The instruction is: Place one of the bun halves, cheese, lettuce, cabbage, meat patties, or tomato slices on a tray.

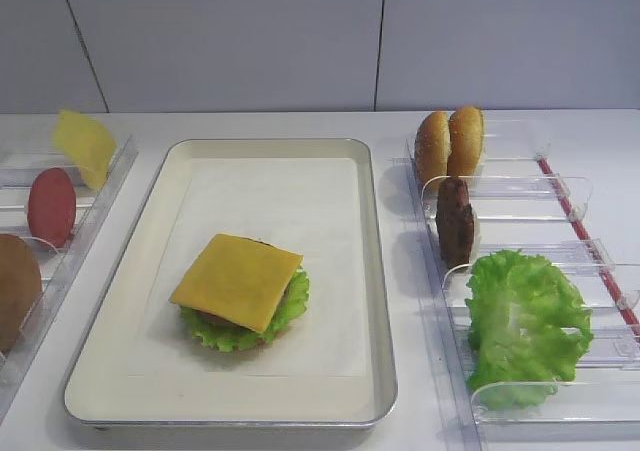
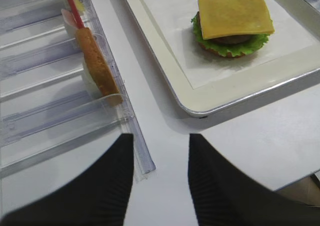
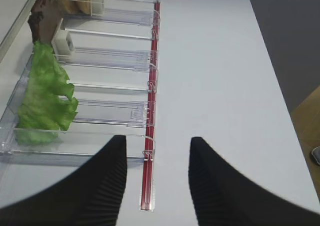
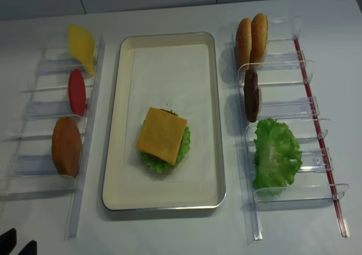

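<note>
On the cream tray point(image 1: 375, 271) a deep yellow cheese point(image 1: 237, 280) slice tops a stack of meat patty point(image 2: 235, 38), lettuce point(image 1: 290, 311) and a bun base. My left gripper point(image 2: 161, 141) is open and empty, over the table between the left rack and the tray's point(image 2: 250, 93) near corner. The right gripper point(image 3: 157, 143) is also open and empty, over the near end of the right rack's red strip point(image 3: 148, 176). Spare bun halves point(image 1: 449, 143), a patty point(image 1: 455, 221) and lettuce point(image 1: 525, 321) stand in the right rack. Cabbage is out of view.
The clear left rack point(image 1: 95, 211) holds a pale yellow slice point(image 1: 85, 146), a tomato slice point(image 1: 51, 206) and a bun half point(image 1: 15, 286). The clear right rack point(image 1: 560, 186) has dividers along its length. White table lies to the right of the red strip.
</note>
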Robot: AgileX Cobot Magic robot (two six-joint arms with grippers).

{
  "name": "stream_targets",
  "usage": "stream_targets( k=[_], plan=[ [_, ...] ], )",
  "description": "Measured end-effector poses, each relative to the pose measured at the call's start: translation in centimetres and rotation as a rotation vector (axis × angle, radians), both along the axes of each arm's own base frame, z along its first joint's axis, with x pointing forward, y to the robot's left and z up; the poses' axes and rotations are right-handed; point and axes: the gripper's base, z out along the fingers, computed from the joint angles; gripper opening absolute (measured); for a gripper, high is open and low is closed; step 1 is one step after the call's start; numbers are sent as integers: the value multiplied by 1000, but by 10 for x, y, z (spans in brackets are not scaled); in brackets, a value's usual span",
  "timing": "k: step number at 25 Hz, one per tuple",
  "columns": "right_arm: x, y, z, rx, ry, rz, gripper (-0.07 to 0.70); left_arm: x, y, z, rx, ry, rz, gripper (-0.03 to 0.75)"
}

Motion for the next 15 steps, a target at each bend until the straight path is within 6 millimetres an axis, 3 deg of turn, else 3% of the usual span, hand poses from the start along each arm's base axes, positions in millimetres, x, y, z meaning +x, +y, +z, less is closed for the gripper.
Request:
stream_targets(
  k=[15],
  plan=[
    [0,0,0,0,0,0,330,0,0,0,0,0,0,248]
  ],
)
